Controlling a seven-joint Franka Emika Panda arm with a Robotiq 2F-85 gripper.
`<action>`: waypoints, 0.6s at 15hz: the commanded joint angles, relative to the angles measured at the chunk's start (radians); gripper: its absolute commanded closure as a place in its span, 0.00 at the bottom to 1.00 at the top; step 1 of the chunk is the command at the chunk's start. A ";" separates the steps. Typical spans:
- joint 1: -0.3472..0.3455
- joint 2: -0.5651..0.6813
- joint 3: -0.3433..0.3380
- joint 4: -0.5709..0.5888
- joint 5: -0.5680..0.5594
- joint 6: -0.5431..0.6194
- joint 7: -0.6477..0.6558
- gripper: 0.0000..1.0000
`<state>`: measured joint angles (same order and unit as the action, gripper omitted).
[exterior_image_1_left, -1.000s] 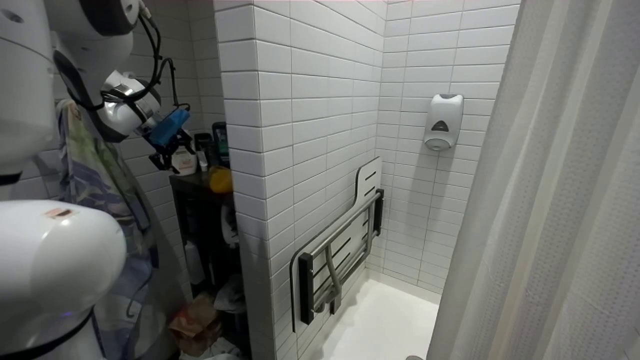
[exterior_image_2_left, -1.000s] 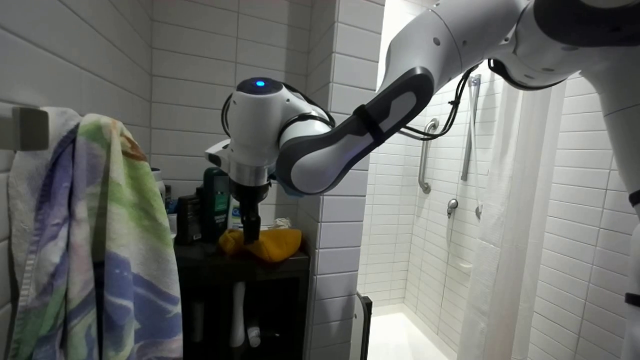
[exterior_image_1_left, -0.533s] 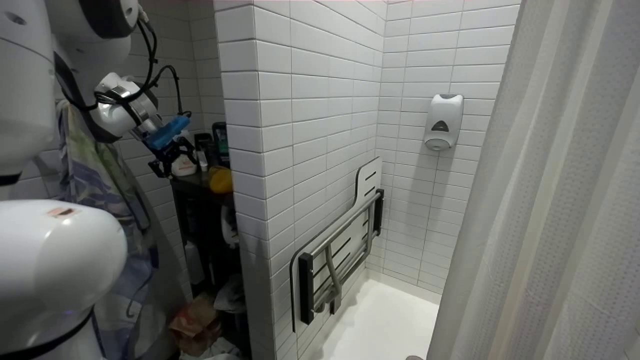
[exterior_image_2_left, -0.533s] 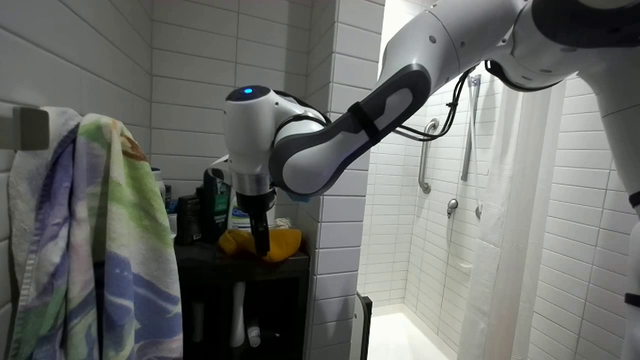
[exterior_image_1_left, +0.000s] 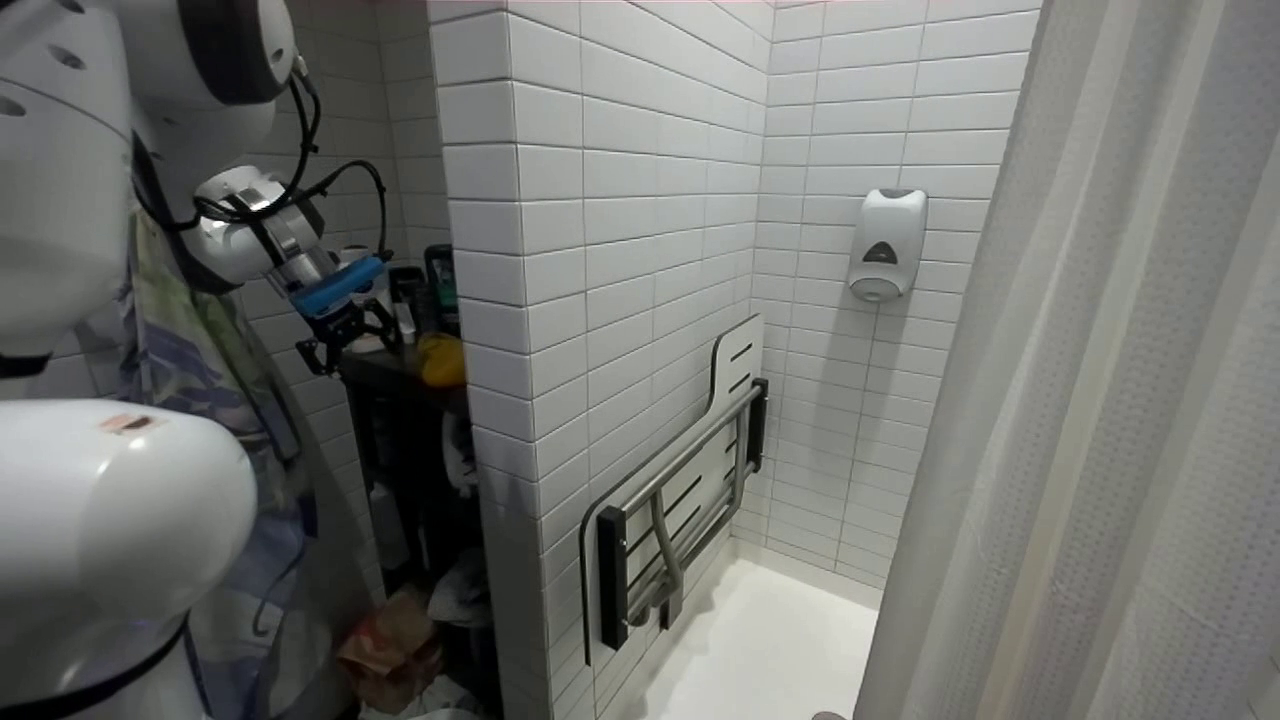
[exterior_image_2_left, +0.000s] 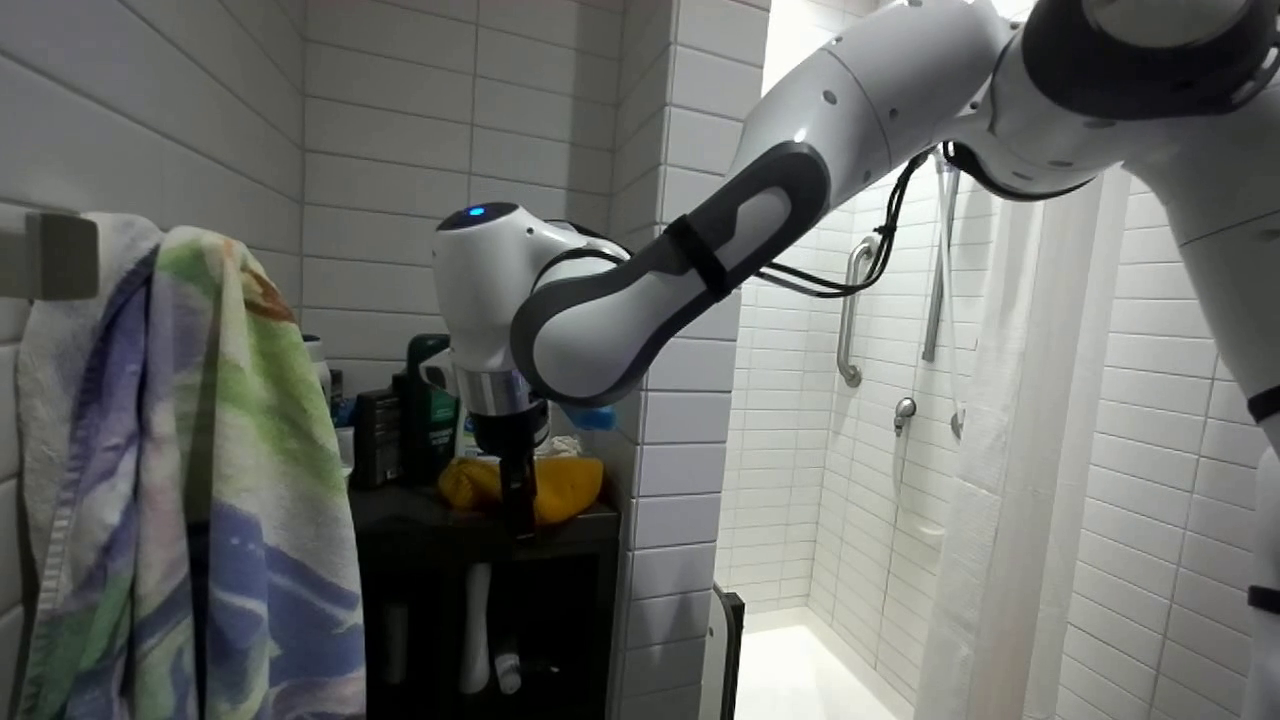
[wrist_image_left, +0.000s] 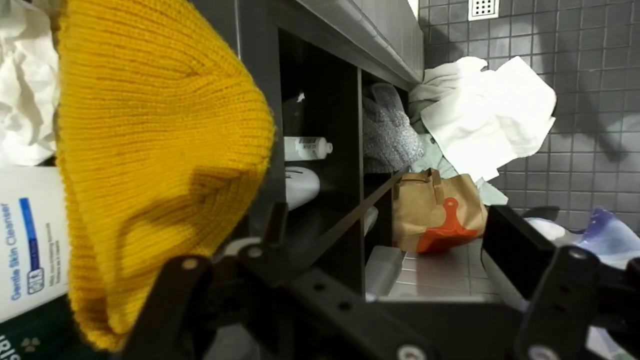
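Closest to the wrist camera, the gripper (wrist_image_left: 393, 229) is released, its jaws standing well apart with nothing held between them. Just beside it, a yellow ribbed-knit beanie (wrist_image_left: 165, 135) lies on top of a dark table (exterior_image_2_left: 580, 540), a shadow, apparently the gripper's, crossing its folds; whether a jaw touches the knit I cannot tell. As I judge it, the reach looks made — a hold does not, and the beanie rests ungrasped among its neighbours. Just beside its edge, a white bottle (wrist_image_left: 35, 280) reads "Gentle Skin Cleanser", its finer print illegible; next to that, a dark green bottle (wrist_image_left: 50, 322) shows the partial letters "RIS" beside a clover-like mark, and crumpled white material (wrist_image_left: 25, 90) lies near the other end. Lower down, inside the table, a white tube (wrist_image_left: 306, 148) bears print too small to read. On the grey-tiled floor (wrist_image_left: 595, 185) beyond sit a brown paper bag (wrist_image_left: 415, 215) with an orange-red printed shape and some white cloth (wrist_image_left: 495, 115). In an exterior view, a patterned towel (exterior_image_2_left: 270, 450) hangs near the table; farther off, a tiled partition (exterior_image_1_left: 640, 250) in an exterior view carries a folded shower seat (exterior_image_1_left: 690, 500), with a white soap dispenser (exterior_image_1_left: 890, 225) and a shower curtain (exterior_image_1_left: 1080, 400) — none with wording that I can make out.
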<state>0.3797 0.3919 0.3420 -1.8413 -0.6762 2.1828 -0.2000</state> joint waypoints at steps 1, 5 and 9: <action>0.031 0.041 -0.046 0.045 -0.008 -0.004 0.061 0.00; 0.045 0.051 -0.066 0.075 -0.017 0.005 0.105 0.00; 0.067 0.058 -0.088 0.122 -0.068 0.014 0.142 0.00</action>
<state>0.4183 0.4357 0.2833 -1.7658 -0.7038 2.1935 -0.0882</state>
